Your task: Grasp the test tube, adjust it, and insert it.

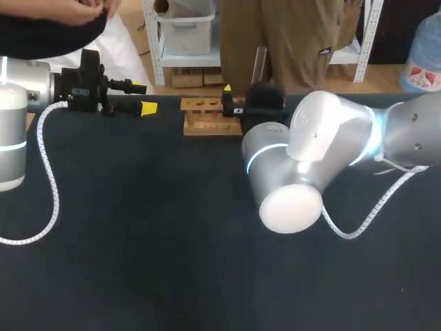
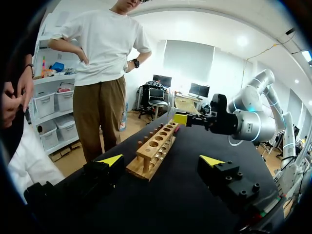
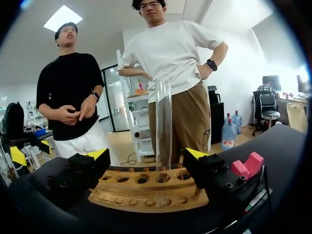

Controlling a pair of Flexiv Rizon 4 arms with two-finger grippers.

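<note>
A wooden rack (image 1: 210,117) (image 2: 155,148) (image 3: 146,187) with a row of holes lies near the table's far edge. A clear test tube (image 3: 163,126) (image 1: 260,62) stands upright in one of its holes. My right gripper (image 3: 146,155) (image 1: 233,100) is at the rack's right end, open, one finger on each side of the tube and neither touching it. My left gripper (image 2: 162,161) (image 1: 142,98) hangs open and empty off the rack's left end, pointing along the rack. It holds nothing.
The right arm's bulky elbow (image 1: 289,179) hangs over the table's middle right. White coiled cables (image 1: 48,172) trail from both arms. The dark tabletop (image 1: 151,248) stretches in front of the rack, and the table's far edge runs just behind it.
</note>
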